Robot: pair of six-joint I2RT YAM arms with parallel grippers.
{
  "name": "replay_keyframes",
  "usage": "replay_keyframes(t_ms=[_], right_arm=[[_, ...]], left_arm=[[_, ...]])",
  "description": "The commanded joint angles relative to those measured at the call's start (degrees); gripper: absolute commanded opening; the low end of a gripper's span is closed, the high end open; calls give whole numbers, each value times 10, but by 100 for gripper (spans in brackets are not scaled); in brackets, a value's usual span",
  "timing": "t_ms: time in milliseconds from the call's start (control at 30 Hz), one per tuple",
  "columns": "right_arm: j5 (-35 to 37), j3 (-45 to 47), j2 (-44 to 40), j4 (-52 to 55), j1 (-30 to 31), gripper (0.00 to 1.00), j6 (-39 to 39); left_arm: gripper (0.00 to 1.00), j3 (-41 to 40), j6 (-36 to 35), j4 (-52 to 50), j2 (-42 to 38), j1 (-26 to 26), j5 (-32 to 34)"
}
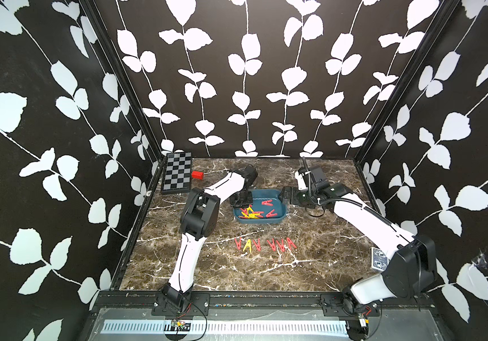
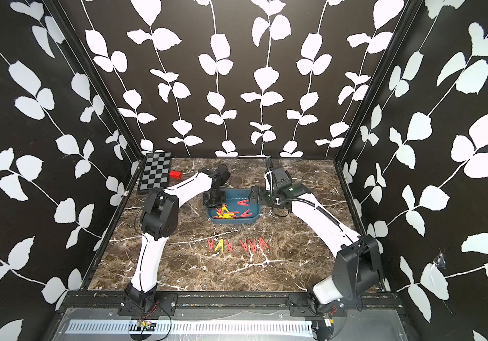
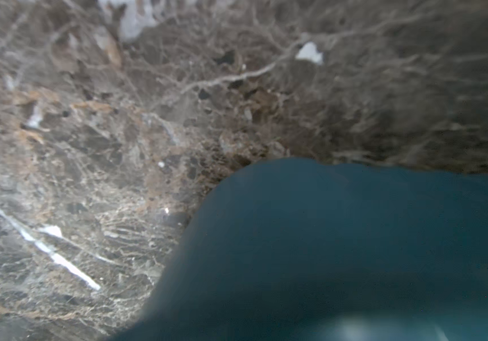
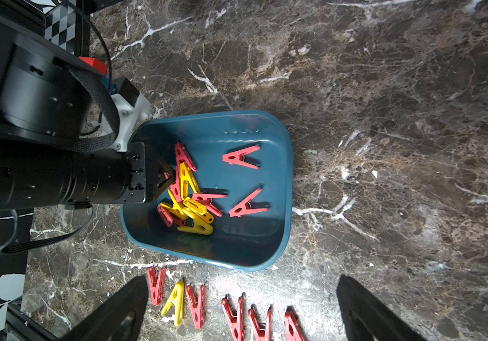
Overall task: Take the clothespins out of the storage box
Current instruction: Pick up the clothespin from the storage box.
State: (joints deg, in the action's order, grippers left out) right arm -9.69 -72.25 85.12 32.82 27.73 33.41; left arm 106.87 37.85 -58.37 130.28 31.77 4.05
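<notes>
Where brown marble tabletop point(image 1: 236, 271) meets leaf-print walls point(image 1: 236, 88), right claw point(image 4: 242, 283) spread; left claw point(image 4: 164, 177) state unclear.

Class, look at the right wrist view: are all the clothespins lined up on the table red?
No: one yellow clothespin lies in that row, between red clothespins.

Soft, perhaps defocused left wrist view
</notes>
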Motion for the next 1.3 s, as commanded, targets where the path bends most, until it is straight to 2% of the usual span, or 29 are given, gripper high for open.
replay_keyframes(t_ms=[0, 333, 667, 967, 1267], right_arm=[[1, 11, -5, -3, -4, 99, -1], [-7, 15, -9, -12, -4, 99, 1], [-39, 23, -16, -45, -3, 99, -6], [-63, 28, -19, -86, 23, 99, -23], [-89, 14, 4, -131, 80, 99, -48]], left_arm=[[17, 14, 3, -12, 2, 0, 1], [4, 26, 8, -22, -27, -1, 6], [3, 12, 19, -36, -109, -1, 4], [3, -97, 45, -30, -232, -3, 18], [3, -281, 70, 7, -368, -16, 25]])
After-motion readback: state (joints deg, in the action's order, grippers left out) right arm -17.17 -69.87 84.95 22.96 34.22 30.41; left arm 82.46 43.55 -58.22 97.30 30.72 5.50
